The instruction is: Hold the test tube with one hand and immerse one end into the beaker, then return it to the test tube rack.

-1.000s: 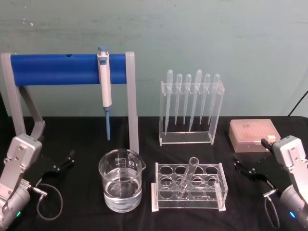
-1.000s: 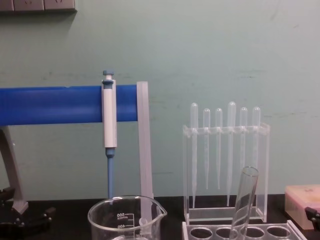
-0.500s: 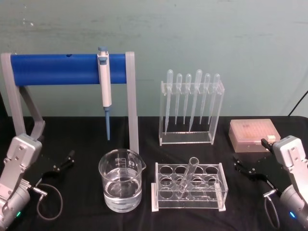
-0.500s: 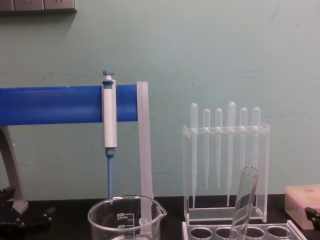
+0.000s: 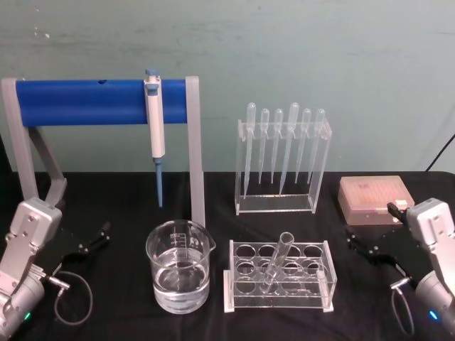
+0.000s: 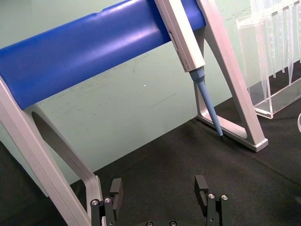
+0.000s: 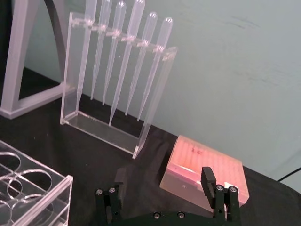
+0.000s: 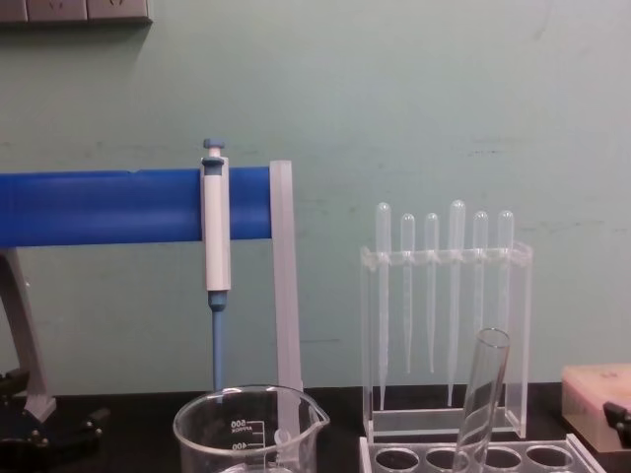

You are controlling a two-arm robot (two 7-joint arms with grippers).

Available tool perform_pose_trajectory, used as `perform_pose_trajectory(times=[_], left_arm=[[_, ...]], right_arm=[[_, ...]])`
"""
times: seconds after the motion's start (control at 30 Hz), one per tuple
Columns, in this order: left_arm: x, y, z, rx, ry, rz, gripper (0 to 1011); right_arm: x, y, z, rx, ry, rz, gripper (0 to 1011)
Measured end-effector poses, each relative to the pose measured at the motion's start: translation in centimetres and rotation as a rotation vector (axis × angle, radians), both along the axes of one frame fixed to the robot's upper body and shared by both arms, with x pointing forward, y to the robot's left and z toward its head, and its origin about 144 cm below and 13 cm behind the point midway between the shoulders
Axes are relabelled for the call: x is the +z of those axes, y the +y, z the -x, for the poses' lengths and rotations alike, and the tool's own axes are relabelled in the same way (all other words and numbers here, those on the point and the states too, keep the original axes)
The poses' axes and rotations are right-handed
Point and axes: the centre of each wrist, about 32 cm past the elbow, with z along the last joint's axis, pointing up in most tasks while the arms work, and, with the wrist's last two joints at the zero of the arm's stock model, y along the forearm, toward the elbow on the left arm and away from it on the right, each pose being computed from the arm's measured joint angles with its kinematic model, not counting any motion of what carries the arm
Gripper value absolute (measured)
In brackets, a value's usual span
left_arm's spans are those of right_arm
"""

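The test tube (image 5: 277,261) leans in the clear rack (image 5: 313,302) right of centre, its open rim up; the chest view shows its upper part (image 8: 480,394). The beaker (image 5: 179,273), partly filled with clear liquid, stands just left of the rack, and its rim (image 8: 246,429) shows in the chest view. My left gripper (image 5: 94,238) rests open low at the table's left, well away from the beaker, with nothing between its fingers (image 6: 116,187). My right gripper (image 5: 359,243) is open at the far right beside the pink box, also holding nothing (image 7: 162,176).
A blue-barred stand (image 5: 99,103) with a hanging pipettor (image 5: 154,121) rises behind the beaker. A clear holder of several plastic pipettes (image 5: 282,163) stands behind the rack. A pink tip box (image 5: 375,199) sits at the back right.
My right arm has shifted slightly to the right. The left arm, tube and beaker have not moved.
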Motion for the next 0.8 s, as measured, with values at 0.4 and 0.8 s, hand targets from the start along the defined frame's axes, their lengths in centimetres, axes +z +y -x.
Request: perform_pose_trajectory(times=[0.4, 0.8], left_arm=[[0.0, 0.0, 0.0, 0.0, 0.0, 0.0, 1000], [0.0, 0.0, 0.0, 0.0, 0.0, 0.0, 1000]], right_arm=[[2.4, -1.3, 1.1, 0.074, -0.049, -0.088, 1003], [4.1, -5.3, 3.6, 0.293, 0.002, -0.176, 1002]])
